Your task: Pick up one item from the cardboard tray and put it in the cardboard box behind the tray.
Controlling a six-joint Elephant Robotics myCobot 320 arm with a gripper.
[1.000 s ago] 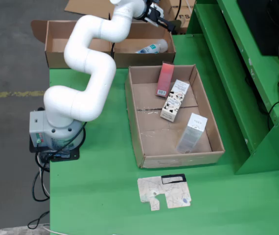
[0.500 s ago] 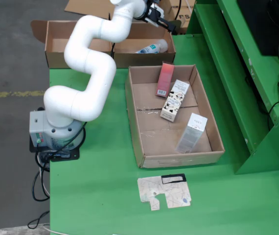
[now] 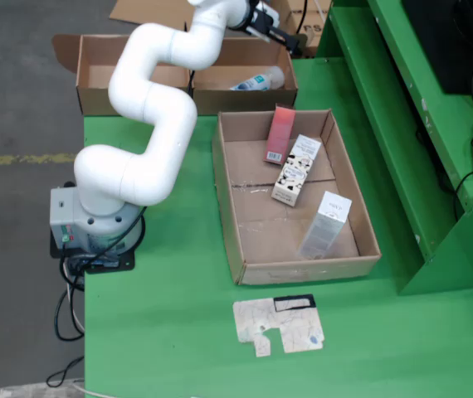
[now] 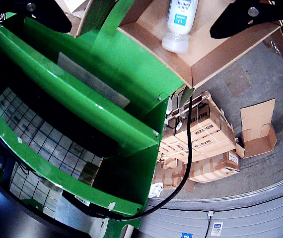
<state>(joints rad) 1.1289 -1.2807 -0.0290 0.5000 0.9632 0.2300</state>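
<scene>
In the view from above, the cardboard tray [image 3: 303, 270] holds a pink box [image 3: 280, 134], a cow-patterned carton [image 3: 296, 170] and a pale clear box [image 3: 325, 225]. Behind it stands the cardboard box [image 3: 245, 101] with a white bottle [image 3: 257, 80] lying inside. My gripper [image 3: 285, 40] hangs above that box's far right corner. In the view that rides on the gripper, the black fingers [image 4: 253, 17] stand wide apart, so the gripper [image 4: 140, 28] is open and holds nothing. The bottle [image 4: 180, 22] lies below on the box floor [image 4: 216, 54].
A second open cardboard box [image 3: 108, 70] sits left of the first. A flattened cardboard scrap [image 3: 278, 325] lies in front of the tray. Green racking [image 3: 402, 124] rises along the right side. The arm's base [image 3: 87, 224] stands off the table's left edge. Stacked cartons [image 4: 206, 139] sit on the floor beyond.
The gripper has shifted very slightly toward the back over the box. The items in the tray and the bottle have not moved.
</scene>
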